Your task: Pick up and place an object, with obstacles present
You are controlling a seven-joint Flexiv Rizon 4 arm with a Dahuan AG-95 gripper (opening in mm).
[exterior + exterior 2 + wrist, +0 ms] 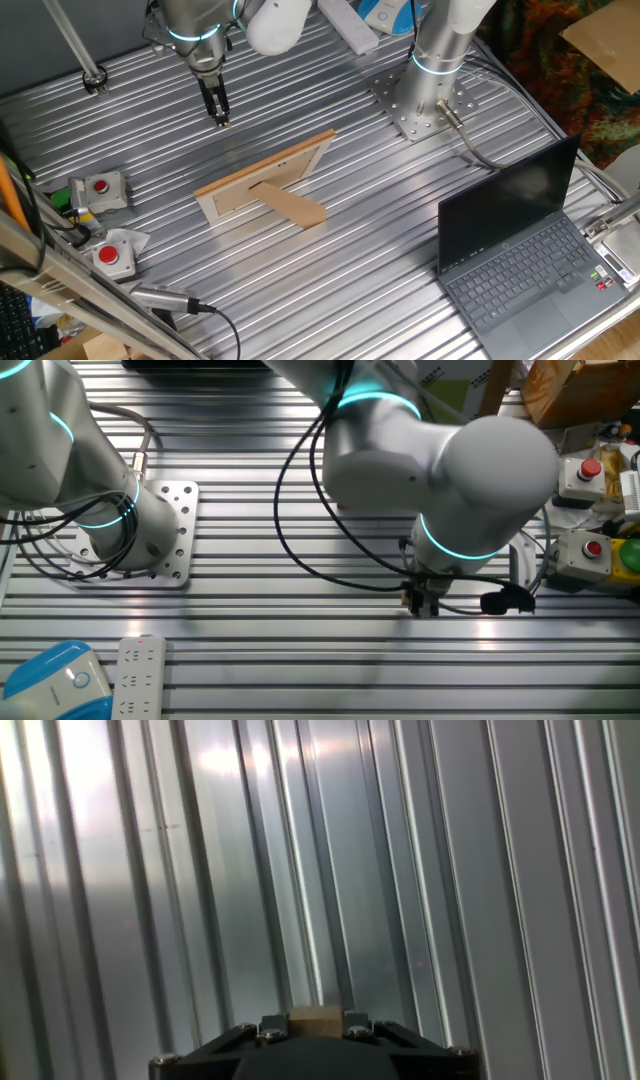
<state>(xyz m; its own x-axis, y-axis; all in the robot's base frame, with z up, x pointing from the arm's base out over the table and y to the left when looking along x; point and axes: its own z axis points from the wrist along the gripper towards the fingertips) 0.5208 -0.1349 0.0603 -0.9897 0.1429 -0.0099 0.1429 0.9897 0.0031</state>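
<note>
My gripper (220, 117) is at the back, left of centre, of the ribbed metal table, fingers pointing down, tips close to the surface. In the hand view the gripper (316, 1025) is shut on the tiny light-tan wooden block (316, 1018), which sits squeezed between the two fingertips. The other fixed view shows the gripper (424, 605) under the big wrist, just above the table. The light-wood picture frame (265, 181) stands propped up at the table's middle, its brown stand flap (295, 208) sticking out toward the front. The frame stands in front of and to the right of the gripper, apart from it.
An open dark grey laptop (520, 250) stands at the front right. The arm's base plate (420, 105) is at the back. Two red-button boxes (100, 188) (112, 254) sit at the left edge. A power strip (138, 678) lies in the other fixed view.
</note>
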